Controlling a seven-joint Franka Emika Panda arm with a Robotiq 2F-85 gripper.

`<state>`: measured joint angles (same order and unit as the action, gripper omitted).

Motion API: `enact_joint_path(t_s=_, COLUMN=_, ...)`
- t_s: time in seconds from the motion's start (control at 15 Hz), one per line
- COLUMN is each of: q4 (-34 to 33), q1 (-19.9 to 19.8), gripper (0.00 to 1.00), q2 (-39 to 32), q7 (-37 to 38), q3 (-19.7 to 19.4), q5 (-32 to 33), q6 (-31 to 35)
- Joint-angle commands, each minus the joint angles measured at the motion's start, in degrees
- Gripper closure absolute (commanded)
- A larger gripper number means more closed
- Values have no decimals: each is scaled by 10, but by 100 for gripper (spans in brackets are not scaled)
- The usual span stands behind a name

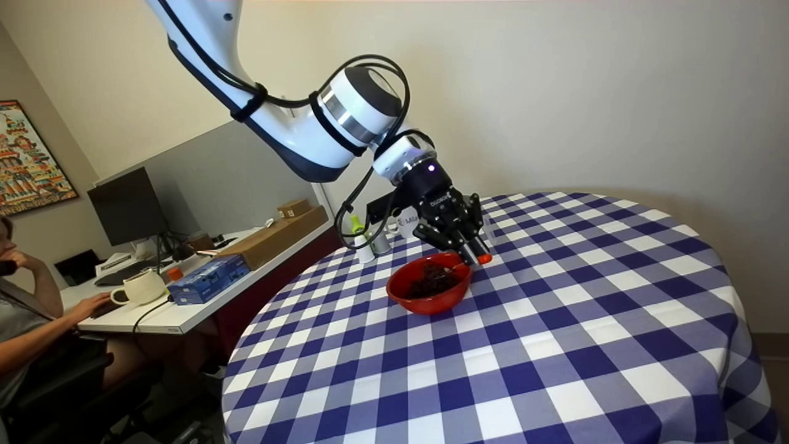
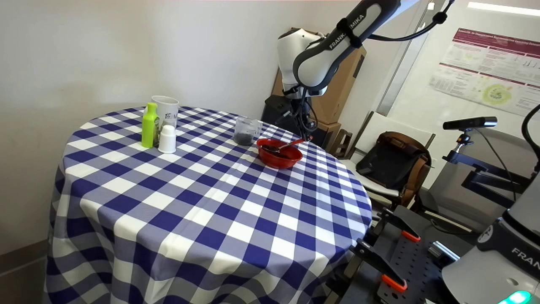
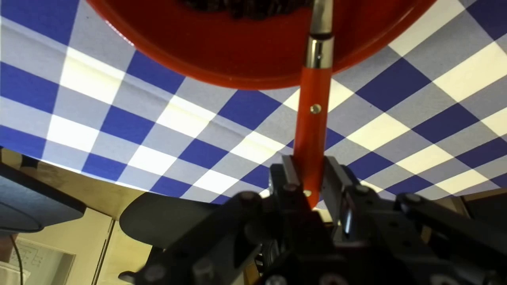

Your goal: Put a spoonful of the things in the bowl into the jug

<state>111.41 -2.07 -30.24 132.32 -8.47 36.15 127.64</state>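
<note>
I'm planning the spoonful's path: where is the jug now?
In an exterior view, the clear jug stands on the checkered tablecloth, just left of the red bowl and slightly farther back in the picture.

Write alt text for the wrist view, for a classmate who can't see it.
The gripper holds a red-handled spoon that reaches over a red bowl of dark pieces, spoon and bowl cut off at the top. A blue-and-white checked tablecloth lies beneath.

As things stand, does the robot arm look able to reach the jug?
Probably yes: the jug stands near the bowl, and nothing visible stands between them. The gripper holds the spoon, but should first lift it out.
</note>
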Motion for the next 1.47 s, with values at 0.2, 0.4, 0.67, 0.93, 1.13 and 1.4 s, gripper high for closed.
enact_joint_path(t_s=0.2, q4=-32, q1=10, gripper=95, q2=1, q7=-37, q3=-11, q5=-41, q6=-9)
enact_joint_path(t_s=0.4, q4=-43, q1=11, gripper=95, q2=0, q7=-44, q3=-14, q5=-49, q6=-9)
enact_joint_path(t_s=0.67, q4=-53, q1=14, gripper=95, q2=0, q7=-47, q3=-17, q5=-52, q6=-9)
enact_joint_path(t_s=0.93, q4=-72, q1=14, gripper=95, q2=-4, q7=-57, q3=-16, q5=-59, q6=-16)
enact_joint_path(t_s=1.13, q4=-92, q1=16, gripper=95, q2=-10, q7=-64, q3=-16, q5=-69, q6=-27)
enact_joint_path(t_s=1.4, q4=-126, q1=19, gripper=95, q2=-27, q7=-81, q3=-15, q5=-90, q6=-52)
